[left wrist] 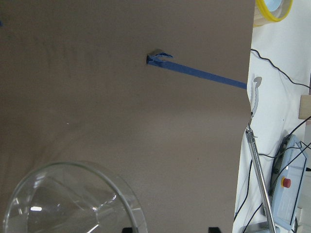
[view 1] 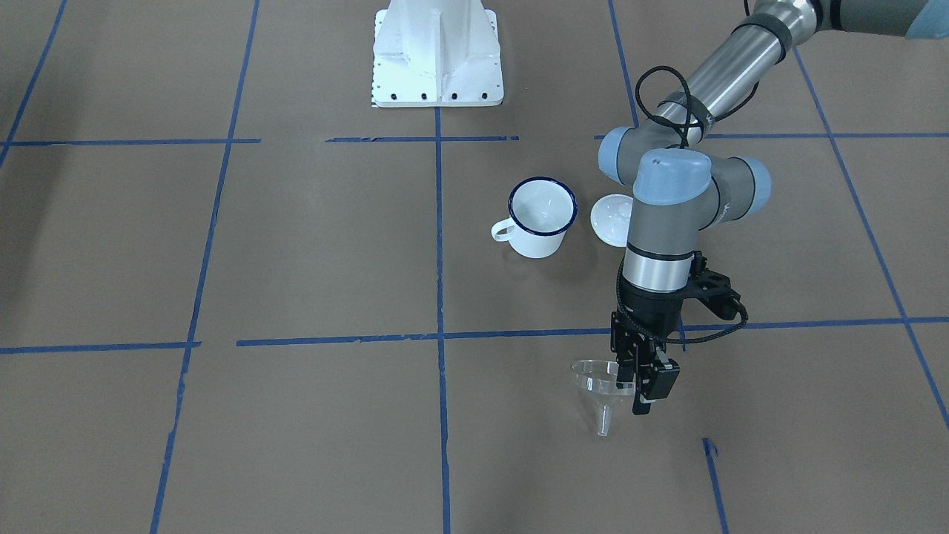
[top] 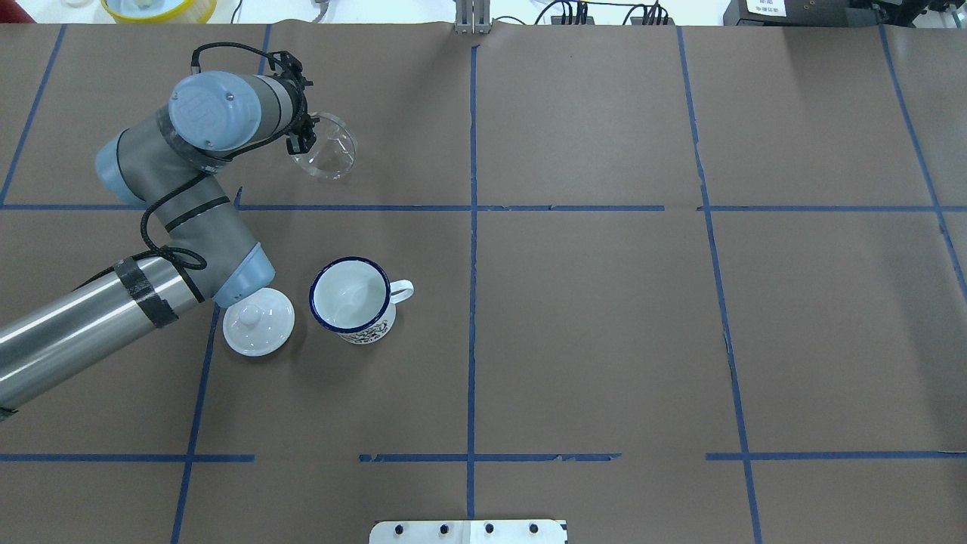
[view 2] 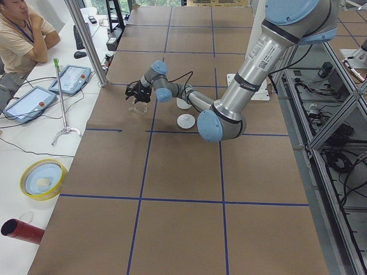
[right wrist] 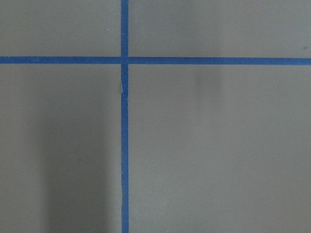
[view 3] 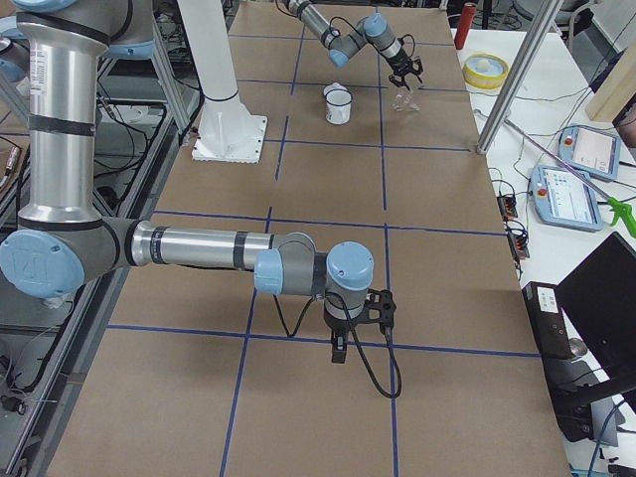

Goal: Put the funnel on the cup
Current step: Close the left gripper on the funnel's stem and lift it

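Observation:
The clear funnel (view 1: 593,382) is roughly upright over the brown table paper on the far side of the table from the robot. Its stem points down toward the table. It also shows in the overhead view (top: 326,147) and low in the left wrist view (left wrist: 73,201). My left gripper (view 1: 639,378) is open. Its jaws straddle the funnel's rim, and the fingertips (left wrist: 127,229) show wide apart. The white cup (view 1: 541,215) with a dark rim stands upright and empty nearer the robot (top: 353,298). My right gripper (view 3: 339,350) hangs far from both, and it is open.
A round white lid (top: 258,321) with a knob lies beside the cup, under the left arm. The robot's white base plate (view 1: 437,55) stands at the near edge. A yellow bowl (top: 159,7) sits past the table's far edge. Blue tape lines cross the paper.

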`<state>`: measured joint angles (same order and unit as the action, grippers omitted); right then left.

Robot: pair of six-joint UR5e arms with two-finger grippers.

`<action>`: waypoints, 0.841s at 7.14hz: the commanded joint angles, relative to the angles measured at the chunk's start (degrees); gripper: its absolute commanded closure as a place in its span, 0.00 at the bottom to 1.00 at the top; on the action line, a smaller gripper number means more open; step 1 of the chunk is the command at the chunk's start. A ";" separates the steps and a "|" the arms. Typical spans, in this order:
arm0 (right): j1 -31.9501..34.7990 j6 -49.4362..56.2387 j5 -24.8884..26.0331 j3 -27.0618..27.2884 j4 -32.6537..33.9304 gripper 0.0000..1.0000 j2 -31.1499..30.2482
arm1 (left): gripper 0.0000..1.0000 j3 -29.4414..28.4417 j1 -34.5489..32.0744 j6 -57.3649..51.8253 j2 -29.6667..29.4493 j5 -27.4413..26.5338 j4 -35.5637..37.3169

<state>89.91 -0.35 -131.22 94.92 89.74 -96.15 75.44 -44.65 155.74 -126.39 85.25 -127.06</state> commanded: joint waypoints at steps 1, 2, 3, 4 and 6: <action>0.00 0.00 0.00 0.00 0.00 0.00 0.00 | 0.50 -0.55 0.00 0.00 0.00 0.00 -0.81; 0.00 0.00 0.00 0.00 0.00 0.00 0.00 | 0.54 -1.08 0.00 -0.09 0.00 0.00 -1.17; 0.00 0.00 0.00 0.00 0.00 0.00 0.00 | 0.56 -1.08 0.00 -0.17 0.00 0.00 -1.17; 0.00 0.00 0.00 0.00 0.00 0.00 0.00 | 0.58 -1.08 0.09 -0.18 0.00 0.00 -1.26; 0.00 0.00 0.00 0.00 0.00 0.00 0.00 | 0.93 -0.99 0.09 -0.26 0.00 0.00 -1.26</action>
<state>89.91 -0.35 -131.22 94.92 89.74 -96.15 74.39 -44.61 155.55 -126.39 85.25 -128.30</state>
